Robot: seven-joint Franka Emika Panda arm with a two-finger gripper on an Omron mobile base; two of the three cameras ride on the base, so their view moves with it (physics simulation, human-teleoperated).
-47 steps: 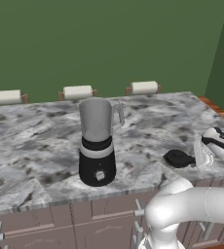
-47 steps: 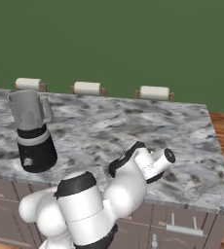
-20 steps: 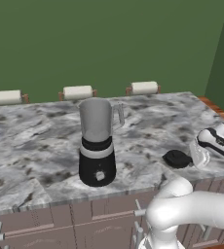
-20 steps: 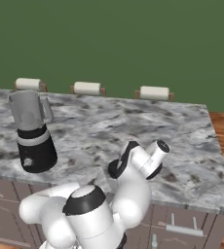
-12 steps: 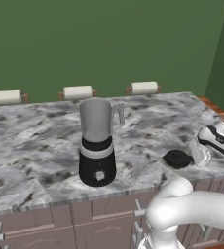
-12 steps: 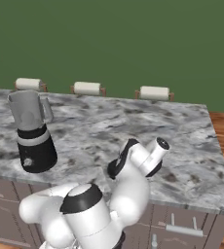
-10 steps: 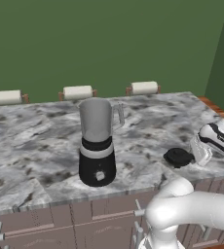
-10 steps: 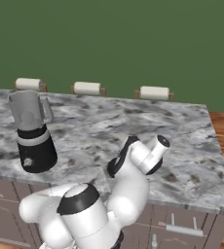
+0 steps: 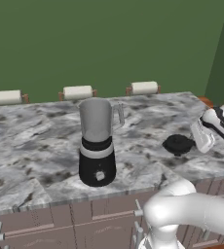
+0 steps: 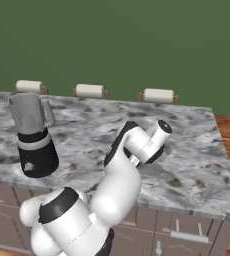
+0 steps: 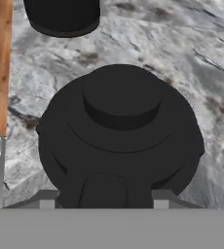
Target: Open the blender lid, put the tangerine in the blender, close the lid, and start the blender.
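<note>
While one blender lid (image 9: 177,144) is held above the marble bench (image 9: 36,141), right of the one uncapped blender (image 9: 97,142), the tool (image 11: 104,194) gripping it between its fingers; three rolls (image 9: 144,87) line the far edge.

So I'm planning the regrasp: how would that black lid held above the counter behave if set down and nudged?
The lid looks rigid and low, held in the gripper above the counter, so once set down it would probably slide rather than tip or roll. Its raised knob likely gives an easy hold.

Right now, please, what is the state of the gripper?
Gripper: shut on the blender lid, holding it above the counter.
</note>
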